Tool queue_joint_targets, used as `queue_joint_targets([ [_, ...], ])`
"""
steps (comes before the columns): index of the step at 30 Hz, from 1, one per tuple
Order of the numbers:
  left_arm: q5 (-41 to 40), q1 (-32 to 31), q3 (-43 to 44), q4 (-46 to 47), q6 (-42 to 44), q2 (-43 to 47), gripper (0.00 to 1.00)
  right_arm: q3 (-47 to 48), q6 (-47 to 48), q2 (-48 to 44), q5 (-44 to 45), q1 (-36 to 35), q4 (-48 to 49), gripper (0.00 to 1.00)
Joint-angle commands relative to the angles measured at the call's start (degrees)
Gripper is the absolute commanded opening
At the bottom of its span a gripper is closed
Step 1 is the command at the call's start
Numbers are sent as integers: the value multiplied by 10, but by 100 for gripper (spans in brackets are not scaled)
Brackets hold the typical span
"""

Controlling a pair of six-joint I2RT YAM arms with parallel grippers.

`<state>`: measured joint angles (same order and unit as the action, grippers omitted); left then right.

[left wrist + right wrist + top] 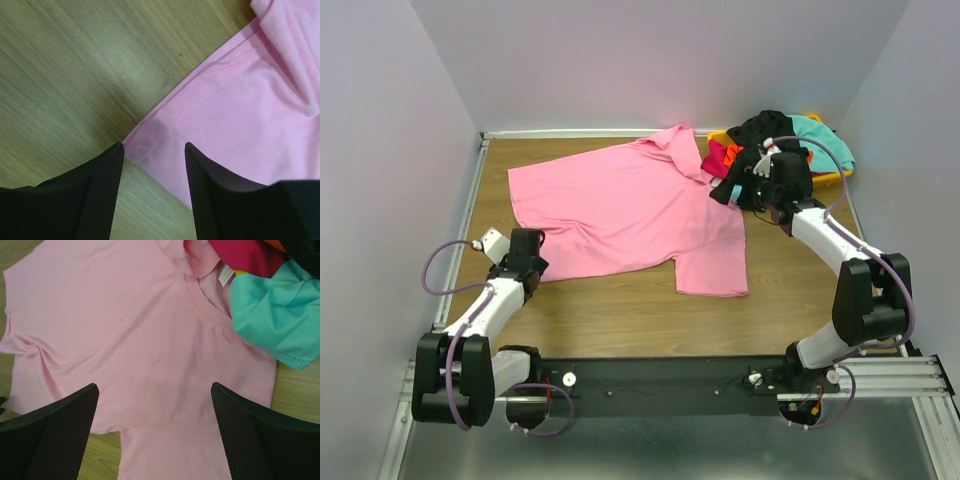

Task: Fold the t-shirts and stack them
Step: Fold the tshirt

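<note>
T-shirts in the top external view sit in two places. A large bright pink t-shirt (630, 205) lies spread on the wooden table (620, 320), its collar toward the far right. A heap of other shirts is piled at the far right corner over a yellow bin (839, 176): a black shirt (770, 128) on top, a teal shirt (820, 135) behind it, and a magenta shirt (717, 160) at the near left of the heap. We see the left gripper (528, 262) at the pink shirt's near left corner, and the right gripper (742, 190) over the collar end, beside the heap. From here we cannot tell how far either pincer is spread.

In the left wrist view, the left gripper (152, 150) has its jaws apart with a moderate gap. A stitched hem corner of the pink t-shirt (250, 115) reaches between the two black fingers (107, 170), and bare table (75, 75) fills the upper left. We cannot tell whether the fingers touch the cloth.

In the right wrist view, the right gripper (155, 390) is spread wide and holds nothing, its fingers (75, 415) framing the chest of the pink t-shirt (125, 330) below. The ribbed collar curves at upper right, where the teal shirt (270, 315) overlaps the pink shoulder. The magenta shirt (245, 255) lies above it with a white label (226, 274) at its edge. A strip of table (300, 395) shows at the right.
</note>
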<state>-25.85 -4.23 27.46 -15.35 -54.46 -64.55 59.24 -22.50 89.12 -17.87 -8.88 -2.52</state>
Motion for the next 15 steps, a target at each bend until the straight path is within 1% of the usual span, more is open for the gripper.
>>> queue_joint_targets([
  [1,15,4,0,-31,-2,-8,60,-11,-5,-23,-22,6,15,100],
  [11,25,4,19,-64,1,-36,59,-16,-8,-24,-29,19,17,100],
  [13,19,4,24,-67,1,-46,55,-18,-8,-24,-29,21,18,100],
  [14,17,4,27,-67,2,-53,50,-18,-8,-25,-29,23,18,100],
  [15,15,4,31,-66,5,-59,49,-19,-8,-25,-30,23,18,100],
])
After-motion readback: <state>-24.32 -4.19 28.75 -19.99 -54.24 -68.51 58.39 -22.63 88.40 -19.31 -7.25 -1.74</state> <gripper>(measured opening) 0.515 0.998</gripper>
